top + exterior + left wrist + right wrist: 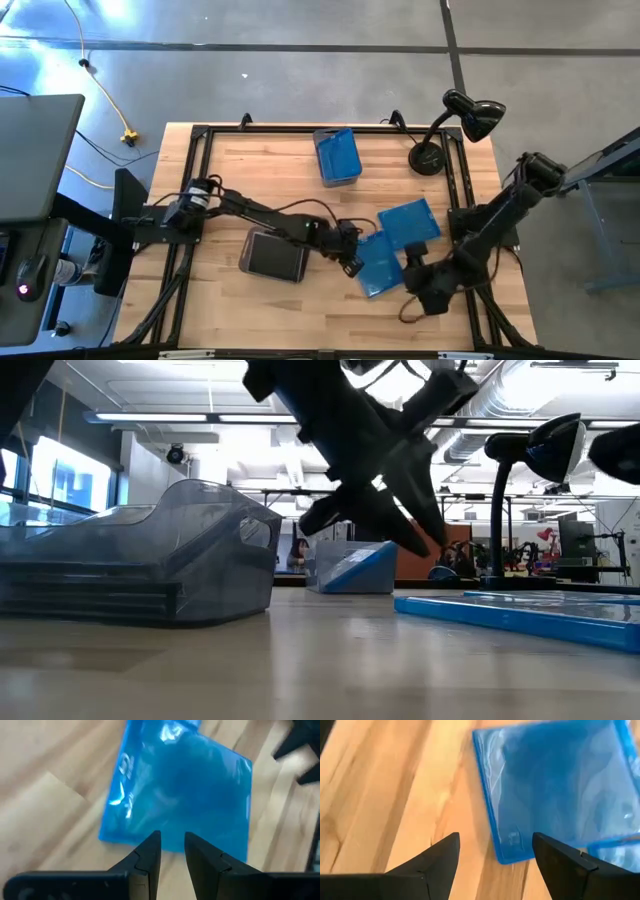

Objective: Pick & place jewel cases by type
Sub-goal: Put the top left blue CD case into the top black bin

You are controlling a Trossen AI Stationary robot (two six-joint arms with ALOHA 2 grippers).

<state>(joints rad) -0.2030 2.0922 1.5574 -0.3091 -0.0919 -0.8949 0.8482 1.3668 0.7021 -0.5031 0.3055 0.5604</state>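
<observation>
Two translucent blue jewel cases lie flat on the table, one (378, 265) partly under the other (410, 225). A third blue case (337, 152) stands tilted in the far smoky tub. Dark cases (272, 255) lie stacked in the near tub (140, 565). My left gripper (350, 262) (172, 842) hovers over the nearer blue case's (180, 790) edge, fingers a narrow gap apart, holding nothing. My right gripper (415, 275) (495, 842) is partly open, with a corner of a blue case (555, 785) showing between its fingers. Seen from the low view, a gripper (415, 535) hangs above the table.
A black desk lamp (440, 150) stands at the far right of the table. A black frame (200, 180) runs around the wooden top. Bare wood lies along the near edge (300, 310) and at the far left.
</observation>
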